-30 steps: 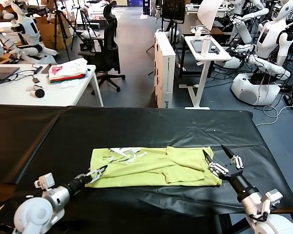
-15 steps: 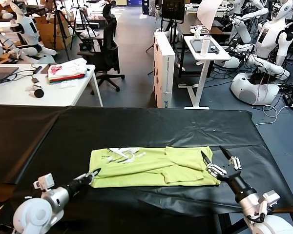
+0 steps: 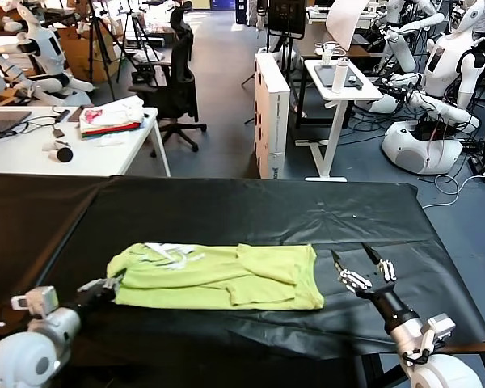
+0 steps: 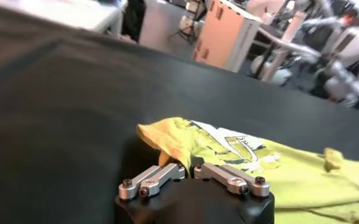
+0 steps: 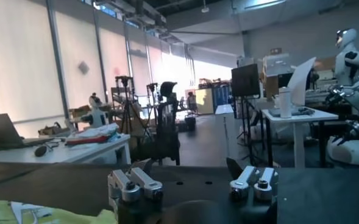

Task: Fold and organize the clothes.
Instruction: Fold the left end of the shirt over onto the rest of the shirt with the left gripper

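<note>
The lime yellow-green T-shirt lies folded into a long band on the black table, its white print facing up near its left end. My left gripper is shut on the shirt's left edge, which also shows in the left wrist view. My right gripper is open and empty, just right of the shirt's right end and clear of it. In the right wrist view a corner of the shirt shows low beside my open right gripper.
A white desk with a folded white, pink and red fabric stack stands behind the table at left. A black office chair, a white cabinet, a small white table and other robots stand beyond.
My left gripper has pulled the shirt to the left across the table. My right gripper has stayed open near its place, and the shirt's right end now lies clear of it.
</note>
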Motion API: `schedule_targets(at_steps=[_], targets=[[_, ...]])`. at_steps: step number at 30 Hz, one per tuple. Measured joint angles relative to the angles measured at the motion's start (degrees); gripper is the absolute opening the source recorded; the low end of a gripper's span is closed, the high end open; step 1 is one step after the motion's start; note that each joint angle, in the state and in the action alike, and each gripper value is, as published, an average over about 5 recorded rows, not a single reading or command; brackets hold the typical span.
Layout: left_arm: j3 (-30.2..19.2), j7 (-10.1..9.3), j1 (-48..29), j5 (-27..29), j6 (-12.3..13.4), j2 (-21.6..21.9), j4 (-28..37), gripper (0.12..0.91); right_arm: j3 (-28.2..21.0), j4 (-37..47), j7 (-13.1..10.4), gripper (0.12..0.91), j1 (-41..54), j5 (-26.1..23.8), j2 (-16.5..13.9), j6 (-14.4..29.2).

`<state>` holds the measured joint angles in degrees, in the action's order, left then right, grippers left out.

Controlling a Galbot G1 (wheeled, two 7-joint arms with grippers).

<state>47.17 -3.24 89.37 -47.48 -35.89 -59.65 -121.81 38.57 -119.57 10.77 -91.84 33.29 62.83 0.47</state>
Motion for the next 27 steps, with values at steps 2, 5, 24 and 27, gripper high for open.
schedule_targets(at_steps=[2,5,24,27], targets=[[-0.3,-0.49,0.2,-0.1,-0.6,-0.7,-1.5,0.180,0.3,-0.3,0.1,0.907,-0.4,-0.3,0.2,-0.2],[-1.8,-1.49,-0.1,-1.2,-2.1,-2.3,-4.0,0.180,1.0,-0.8,0.2,0.907,-1.2,-0.7,0.8,-0.6],[-23.2,-4.19,-10.0,-0.7,-3.5,-15.6,-3.1,0.180,3.6,-2.4,0.3,0.907,-5.9,-5.9,6.9,-0.1],[-25.7,-4.93,-11.7,-0.4,-3.5,-17.5,-1.8,0.180,3.5,-2.2,0.3,0.907,-5.9,-6.4,7.5,0.0]])
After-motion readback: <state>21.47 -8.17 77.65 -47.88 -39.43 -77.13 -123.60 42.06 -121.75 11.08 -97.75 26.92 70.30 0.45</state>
